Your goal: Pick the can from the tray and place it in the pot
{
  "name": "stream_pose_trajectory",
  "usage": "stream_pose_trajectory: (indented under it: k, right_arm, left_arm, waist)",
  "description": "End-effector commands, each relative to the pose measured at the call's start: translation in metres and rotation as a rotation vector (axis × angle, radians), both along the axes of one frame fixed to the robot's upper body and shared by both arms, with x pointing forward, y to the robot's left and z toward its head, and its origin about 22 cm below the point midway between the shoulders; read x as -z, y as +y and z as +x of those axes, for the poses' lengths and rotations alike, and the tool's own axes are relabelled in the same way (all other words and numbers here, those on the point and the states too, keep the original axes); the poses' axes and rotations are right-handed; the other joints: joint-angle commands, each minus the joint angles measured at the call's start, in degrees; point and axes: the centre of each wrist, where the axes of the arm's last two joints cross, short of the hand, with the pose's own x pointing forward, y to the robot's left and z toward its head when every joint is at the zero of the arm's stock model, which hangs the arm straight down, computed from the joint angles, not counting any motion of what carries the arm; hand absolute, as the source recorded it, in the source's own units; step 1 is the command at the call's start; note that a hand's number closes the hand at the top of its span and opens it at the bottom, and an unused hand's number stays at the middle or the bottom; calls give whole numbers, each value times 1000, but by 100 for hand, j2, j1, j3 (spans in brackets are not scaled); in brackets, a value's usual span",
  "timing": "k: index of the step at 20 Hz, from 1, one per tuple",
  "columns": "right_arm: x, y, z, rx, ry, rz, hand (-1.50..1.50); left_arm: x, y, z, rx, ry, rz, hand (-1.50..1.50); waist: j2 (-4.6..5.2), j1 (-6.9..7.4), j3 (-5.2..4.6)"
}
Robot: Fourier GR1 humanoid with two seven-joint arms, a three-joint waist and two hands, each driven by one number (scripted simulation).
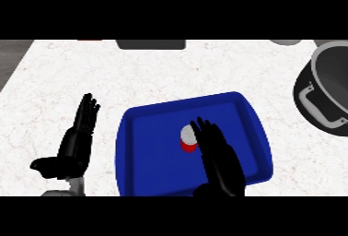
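My right robot hand (219,156): fingers straight, over the tray (153,156)
Can (188,138): at its fingertips' 8 o'clock, touching
Pot (326,87): 2 o'clock, well apart

Black hands (219,152), left on a grey forearm (73,185).

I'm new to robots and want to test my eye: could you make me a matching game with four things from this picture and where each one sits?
Things:
1. can
2. tray
3. pot
4. left hand

Places:
A. at the counter's right edge, partly out of view
B. over bare counter, left of the tray
C. middle of the counter, in front of the robot
D. on the tray, at the right hand's fingertips

Pairs: 1-D, 2-C, 3-A, 4-B
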Motion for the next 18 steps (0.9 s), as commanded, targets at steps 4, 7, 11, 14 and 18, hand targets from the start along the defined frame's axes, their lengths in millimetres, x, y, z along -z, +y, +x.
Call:
stream_pose_trajectory:
  k: [4, 7, 11, 14, 18]
  right_arm:
    - [10, 0, 27, -15, -15, -7, -150]
    - [11, 7, 23, -31, -169, -57, 150]
    - [21, 22, 23, -14, -232, -32, 150]
    - [17, 4, 31, -8, -251, -23, 150]
    - [5, 14, 30, -25, -281, -20, 150]
  left_arm:
    - [-2, -5, -15, -12, 6, 14, 0]
    - [9, 2, -5, -5, 12, -15, 0]
    - [-4, -8, -5, -14, -6, 12, 0]
    - [5, -9, 9, -1, -2, 0, 0]
    - [4, 28, -12, -3, 0, -14, 0]
  waist:
    - [28, 22, 17]
    - [31, 16, 16]
    - [31, 40, 18]
    - [33, 3, 16]
    - [28, 31, 16]
